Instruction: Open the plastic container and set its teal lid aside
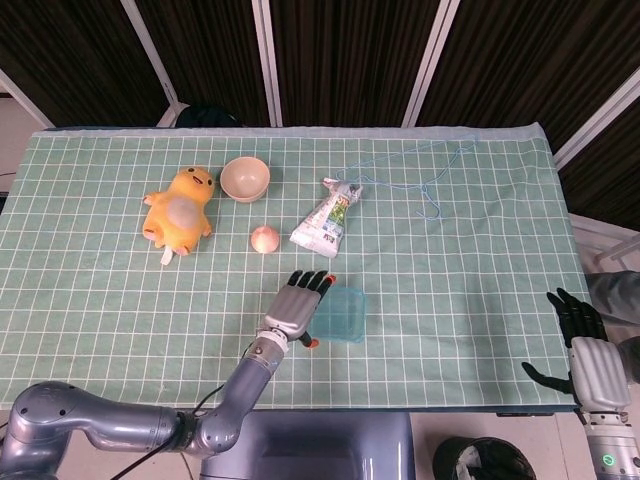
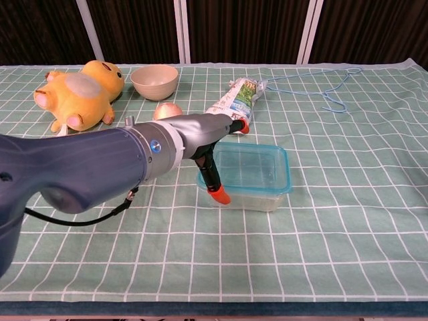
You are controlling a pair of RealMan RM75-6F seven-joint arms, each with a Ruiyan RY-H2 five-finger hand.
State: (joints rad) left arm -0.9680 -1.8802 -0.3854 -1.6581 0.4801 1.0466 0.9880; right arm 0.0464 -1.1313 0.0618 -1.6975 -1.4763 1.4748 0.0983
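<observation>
The clear plastic container with its teal lid (image 1: 342,316) (image 2: 257,168) sits shut on the green checked cloth near the table's front middle. My left hand (image 1: 299,304) (image 2: 204,137) lies against the container's left side. Its fingers reach along the far left corner, and the orange-tipped thumb (image 2: 219,195) points down at the near left corner. It touches the box without clasping it. My right hand (image 1: 584,345) hangs off the table's right front corner with its fingers spread and nothing in it. Only the head view shows it.
A yellow plush duck (image 1: 180,208) (image 2: 77,93), a beige bowl (image 1: 245,178) (image 2: 154,81) and an onion (image 1: 264,238) lie at the back left. A snack bag (image 1: 328,220) (image 2: 234,100) is just behind the container. A blue wire hanger (image 1: 425,175) (image 2: 328,87) lies at the back right.
</observation>
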